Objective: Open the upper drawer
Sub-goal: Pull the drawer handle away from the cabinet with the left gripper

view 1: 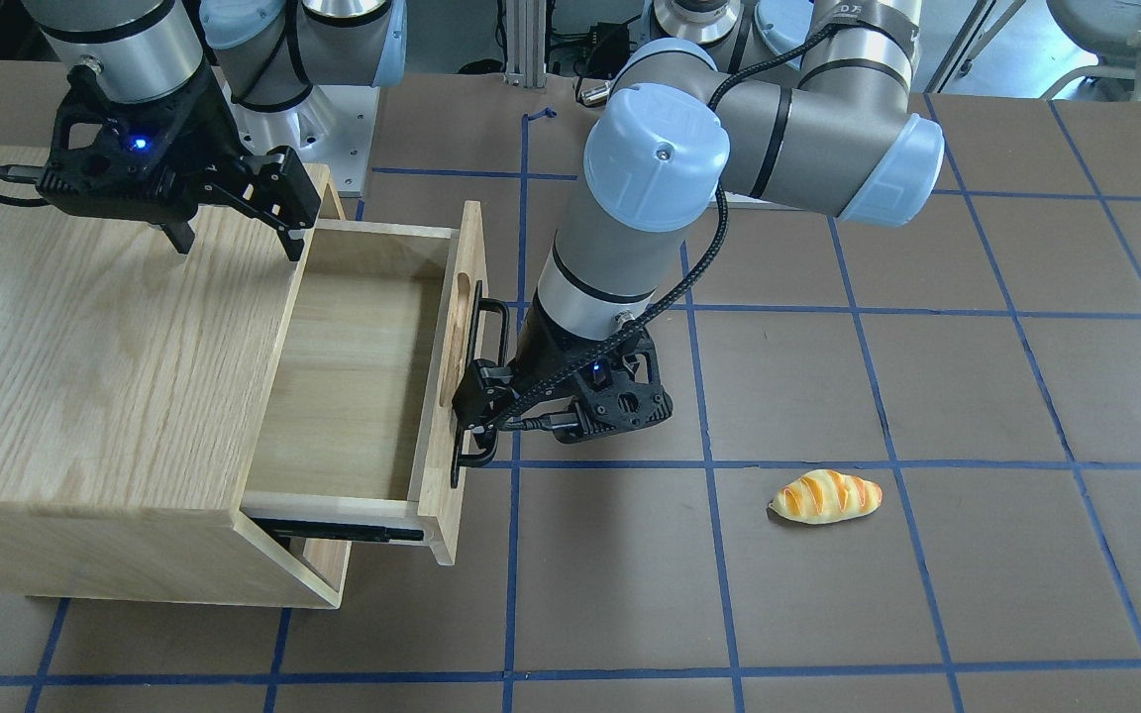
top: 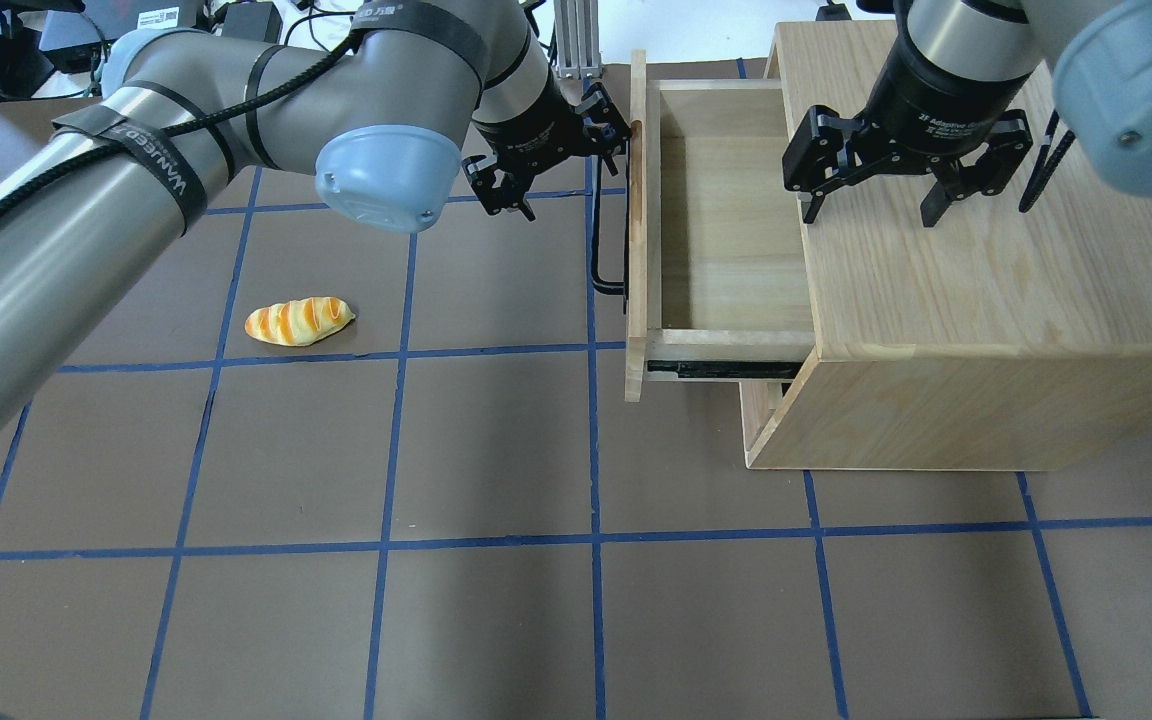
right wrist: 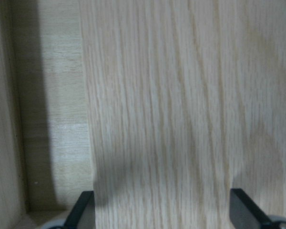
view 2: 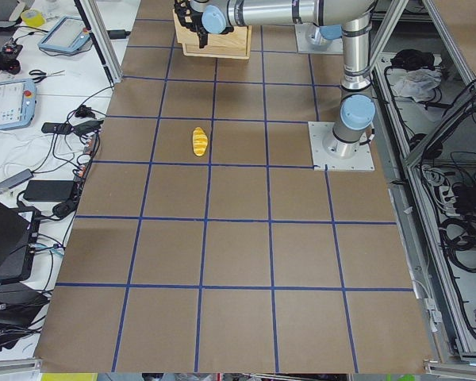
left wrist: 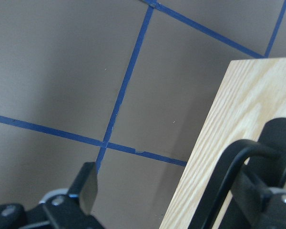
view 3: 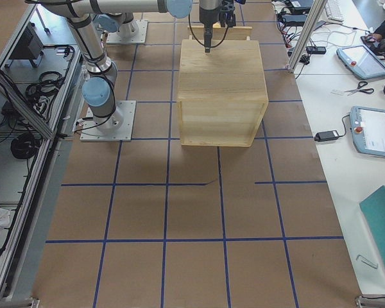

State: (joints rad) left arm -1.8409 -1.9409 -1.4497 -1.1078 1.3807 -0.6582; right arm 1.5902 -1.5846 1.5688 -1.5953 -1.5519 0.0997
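Observation:
The upper drawer [view 1: 353,386] stands pulled well out of the light-oak cabinet [view 1: 105,347], with its bare floor showing in the overhead view [top: 726,250]. Its long black bar handle [view 1: 474,337] runs along the slotted front [left wrist: 229,119]. My left gripper [view 1: 471,411] is at the handle's far end from the robot base, open. The bar [left wrist: 229,181] lies close to one finger, and the other finger [left wrist: 88,186] stands well apart from it. My right gripper [top: 871,205] is open above the cabinet top [right wrist: 181,119], near the edge over the drawer.
A yellow-orange striped bread roll [view 1: 825,496] lies on the brown table with blue tape lines, away from the cabinet; it also shows in the overhead view [top: 298,321]. The left arm's wrist [view 1: 660,149] hangs over the table near the drawer front.

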